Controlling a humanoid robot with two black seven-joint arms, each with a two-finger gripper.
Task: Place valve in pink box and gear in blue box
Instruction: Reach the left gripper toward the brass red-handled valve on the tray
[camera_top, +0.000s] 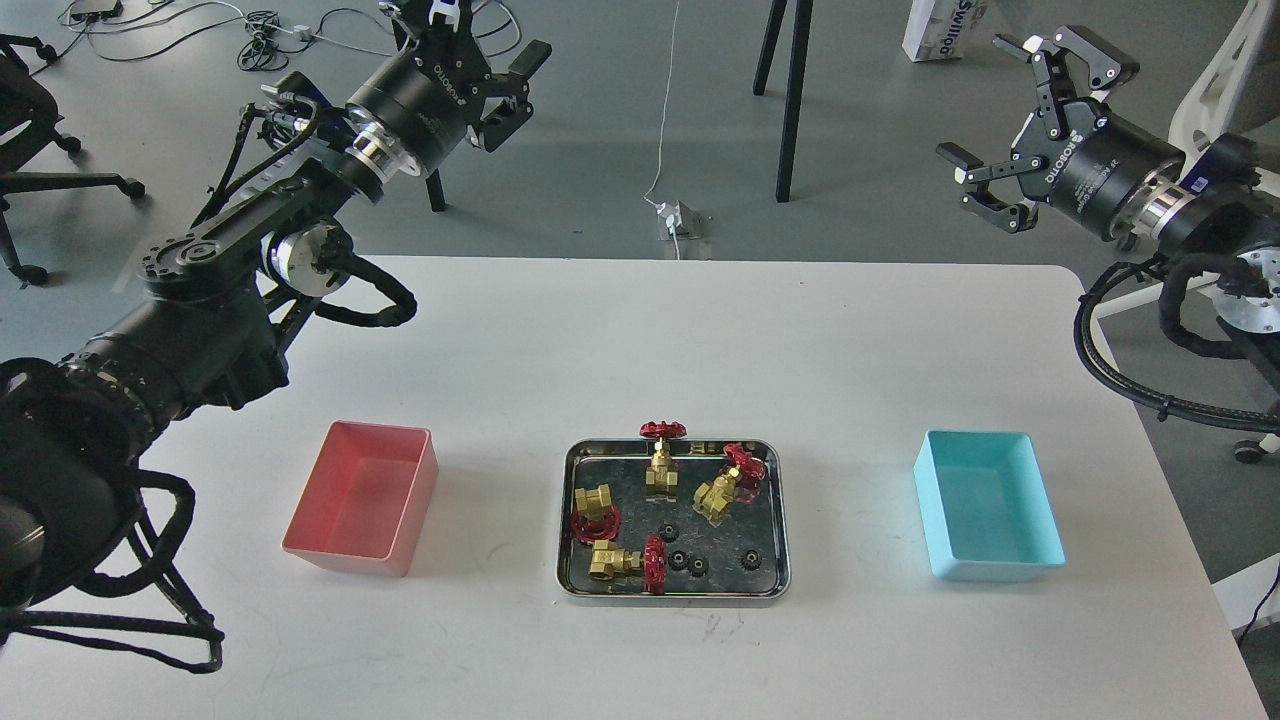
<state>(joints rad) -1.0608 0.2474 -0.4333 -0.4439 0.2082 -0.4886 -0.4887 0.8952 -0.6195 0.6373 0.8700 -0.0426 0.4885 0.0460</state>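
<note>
a white table (620, 340) is seen filling most of the view, with grey floor and cables behind it. the left arm is seen entering from the lower left and reaching up past the table's far left corner, and the left gripper (470, 50) is held high above the floor, fingers spread apart and nothing between them, though its upper finger is partly cut off by the top edge. the right arm is seen coming in from the right edge, and the right gripper (1030, 110) is likewise raised beyond the table's far right corner, its two fingers wide apart and empty. the pink box (362, 497) is placed on the left part of the table and the blue box (987, 505) on the right part, both with nothing seen inside. between them, well apart from each, a shiny steel tray (674, 592) is set near the middle of the table. four brass valves with red handwheels are held in the tray: one valve (661, 466) stands upright at the back rim, another lies tilted to its right, one lies at the left wall and one at the front. small black gears are scattered in the tray's front part, one gear (749, 560) lying apart toward the right and others close beside the front valve.
</note>
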